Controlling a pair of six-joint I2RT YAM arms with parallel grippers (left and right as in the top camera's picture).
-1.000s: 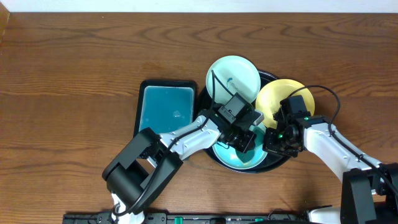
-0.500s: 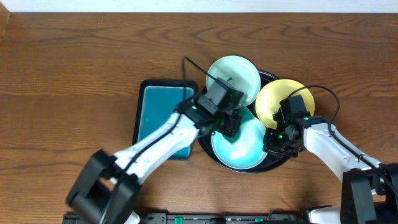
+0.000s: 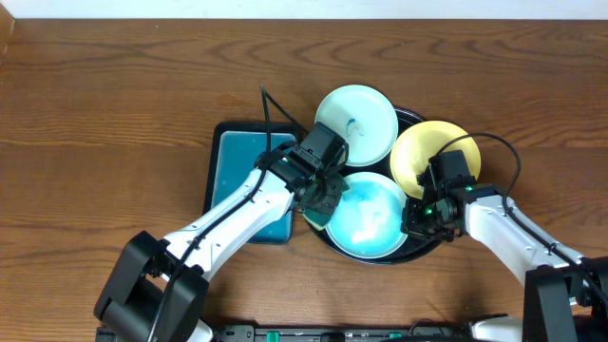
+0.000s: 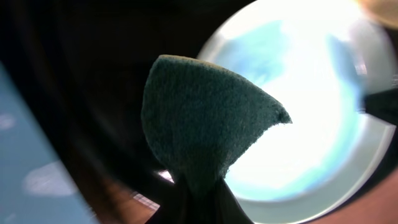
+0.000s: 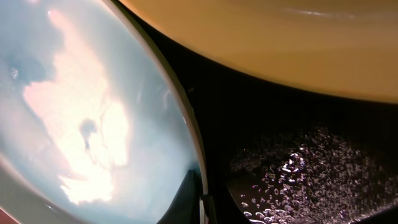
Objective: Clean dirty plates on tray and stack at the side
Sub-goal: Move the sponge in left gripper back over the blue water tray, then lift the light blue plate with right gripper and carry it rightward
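I see round black tray carrying three plates: rear mint plate, small dark smear at centre; yellow plate right, overhanging rim; front mint plate, glossy, streaked.

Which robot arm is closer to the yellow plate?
Right. The right gripper sits beside the yellow plate's near edge, pinching the rim of the front blue plate. The left gripper, holding a sponge, is across that blue plate, at its left edge.

Mint-blue plates, yellow plate — black tray, dark-green sponge.
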